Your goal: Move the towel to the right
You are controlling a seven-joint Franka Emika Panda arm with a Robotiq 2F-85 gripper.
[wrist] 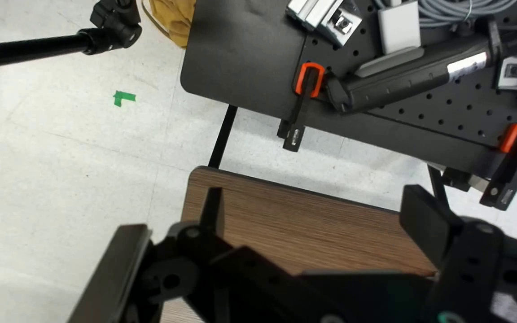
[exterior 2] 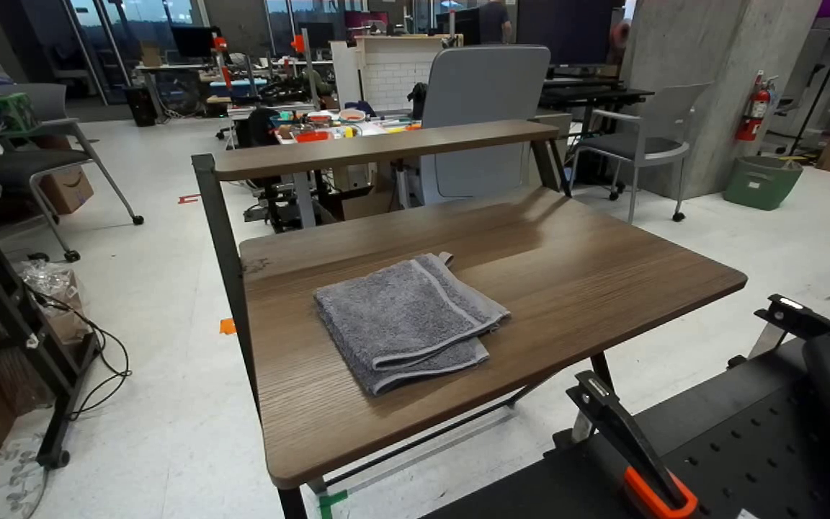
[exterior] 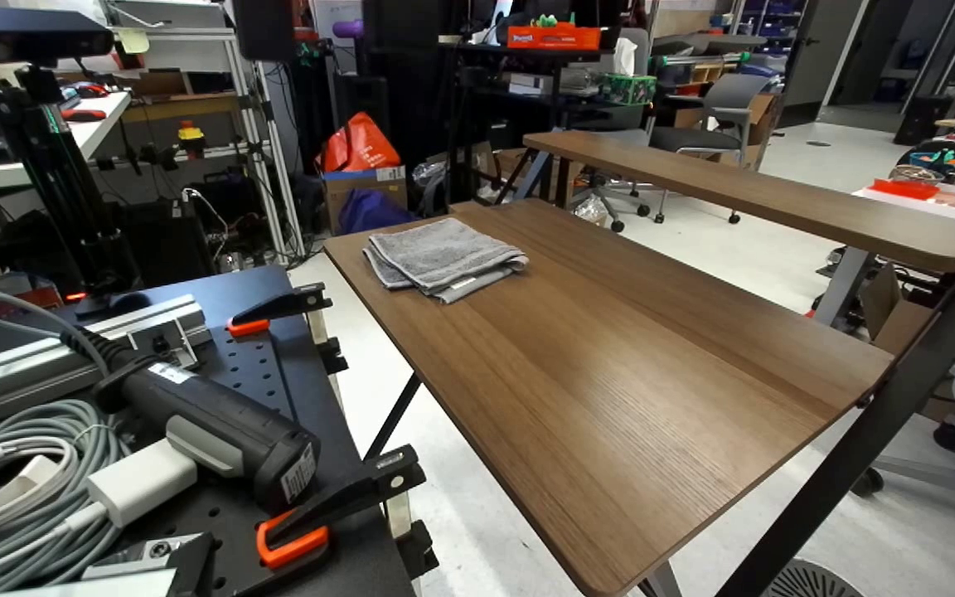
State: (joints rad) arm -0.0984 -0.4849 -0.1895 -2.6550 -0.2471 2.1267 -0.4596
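The towel is a folded grey cloth with lighter edge stripes. It lies flat on the brown wooden table, near the table's far end in an exterior view point(exterior: 443, 255) and left of the table's middle in an exterior view point(exterior 2: 400, 313). In the wrist view the towel is not clearly seen; a grey patch at the lower right, partly behind the gripper, may be part of it. My gripper point(wrist: 313, 202) is open, its two fingers wide apart with nothing between them, above the wooden table point(wrist: 303, 224). The gripper does not show in either exterior view.
A raised wooden shelf point(exterior 2: 379, 148) runs along one long side of the table. A black bench point(wrist: 240, 58) stands across a narrow floor gap, with orange-handled clamps point(wrist: 310, 80), a black handheld device point(wrist: 402, 76) and coiled cables point(exterior: 21, 473). A black pole point(wrist: 34, 51) reaches over the floor.
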